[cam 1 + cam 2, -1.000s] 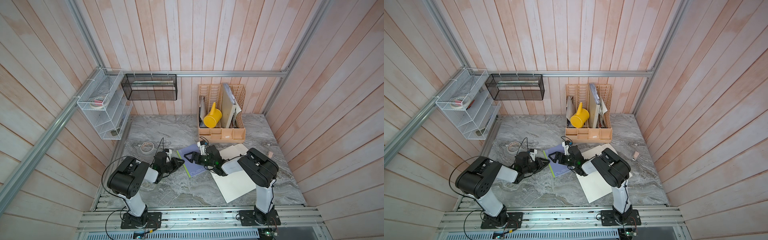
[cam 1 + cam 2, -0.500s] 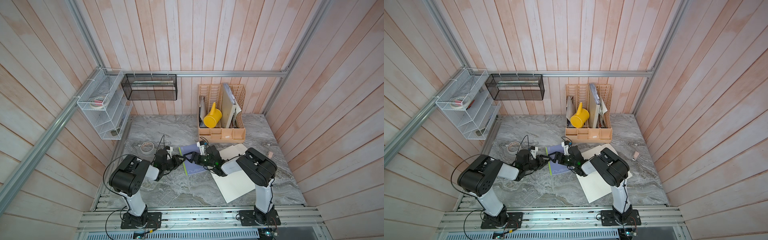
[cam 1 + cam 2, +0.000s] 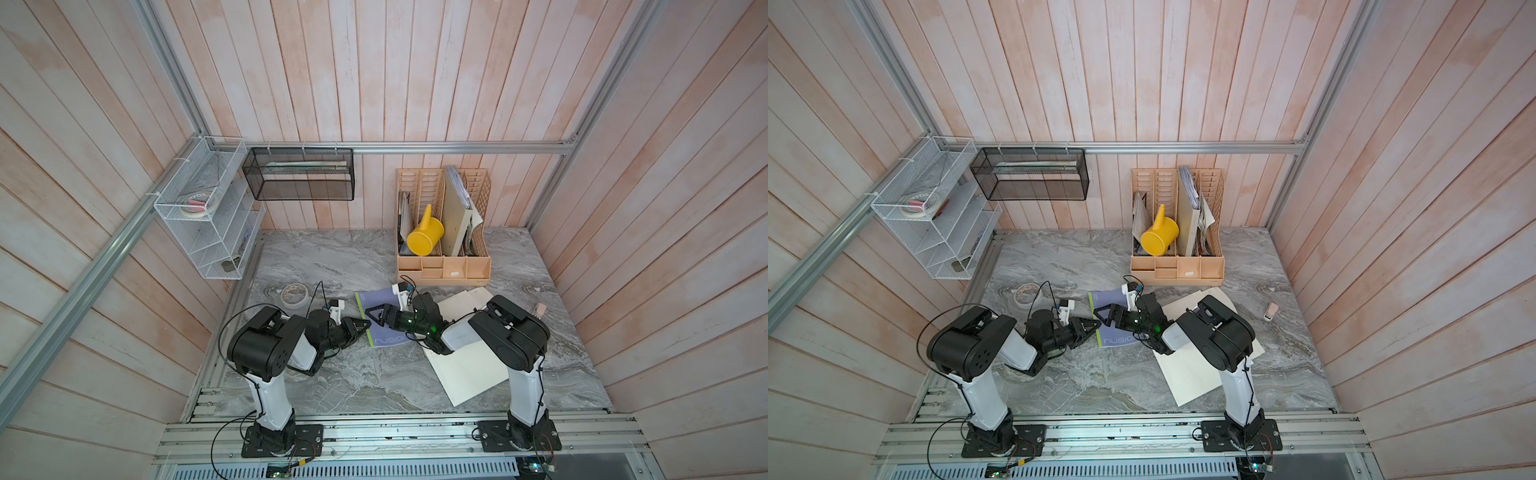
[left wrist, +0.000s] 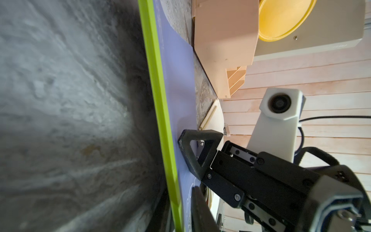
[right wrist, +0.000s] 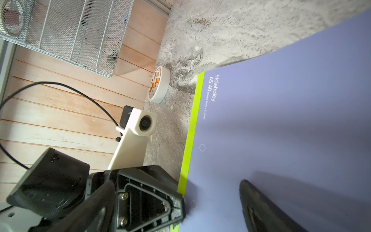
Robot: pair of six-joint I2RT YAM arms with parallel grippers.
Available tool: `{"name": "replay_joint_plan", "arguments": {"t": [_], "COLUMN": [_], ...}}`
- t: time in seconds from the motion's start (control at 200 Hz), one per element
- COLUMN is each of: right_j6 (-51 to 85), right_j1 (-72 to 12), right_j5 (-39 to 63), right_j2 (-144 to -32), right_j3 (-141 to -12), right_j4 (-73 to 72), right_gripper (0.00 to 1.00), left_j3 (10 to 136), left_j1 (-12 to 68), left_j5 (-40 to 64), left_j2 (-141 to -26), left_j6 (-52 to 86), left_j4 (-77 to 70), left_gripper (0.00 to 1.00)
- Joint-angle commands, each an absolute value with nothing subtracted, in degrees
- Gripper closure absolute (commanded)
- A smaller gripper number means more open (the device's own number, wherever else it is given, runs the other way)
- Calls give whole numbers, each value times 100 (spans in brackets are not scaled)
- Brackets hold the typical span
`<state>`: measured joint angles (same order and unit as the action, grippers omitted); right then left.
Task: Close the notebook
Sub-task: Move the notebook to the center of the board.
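Notebook [image 3: 372, 300] partly under right gripper [image 3: 375, 316], left gripper [image 3: 365, 323] at spine, both openings unclear

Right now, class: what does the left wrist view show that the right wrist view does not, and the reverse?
Only the left wrist view: the organizer, yellow jug, paper and right claw. Only the right wrist view: the tape, wire shelf, left claw and the cover's print, "Holeholey". Both: the purple, green-spined notebook and the table.
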<state>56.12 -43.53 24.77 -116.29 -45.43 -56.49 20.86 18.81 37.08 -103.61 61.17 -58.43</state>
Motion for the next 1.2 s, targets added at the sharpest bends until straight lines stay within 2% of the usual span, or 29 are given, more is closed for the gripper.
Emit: {"name": "replay_joint_plan", "arguments": {"t": [0.0,0.035,0.135,0.285,0.445,0.61,0.935,1.195], "right_j6": [5677,5679,5618,5187,4778,4431,4211,4078], "right_j1": [-4474,-4474,-4474,-4490,-4491,-4399,-3852,-3466], "right_j5": [2508,2511,2537,2189,1870,1575,1498,1564], "right_j2": [-12201,-12204,-12143,-11655,-10973,-10218,-8942,-8499], "right_j3": [-4201,-4206,-4251,-4450,-4667,-4791,-4480,-4318], "right_j4": [-4034,-4034,-3983,-3207,-2400,-1710,-1240,-1027], "right_gripper": [2,2,2,2,2,2,2,2], "left_j3": [2394,2460,2737,3489,4032,4274,5451,6496], "left_j1": [1881,1876,1879,1890,1876,1863,1872,1702], "left_j5": [3635,3555,3357,2610,1985,1491,460,378], "left_j2": [-9924,-9857,-9668,-9342,-9368,-9623,-10446,-11200], "left_j6": [5398,5293,4932,4140,3616,3410,2657,2144], "left_j4": [-4746,-4450,-3524,-1217,142,771,2314,3141], "left_gripper": [92,100,100,100,100,100,100,100]}}
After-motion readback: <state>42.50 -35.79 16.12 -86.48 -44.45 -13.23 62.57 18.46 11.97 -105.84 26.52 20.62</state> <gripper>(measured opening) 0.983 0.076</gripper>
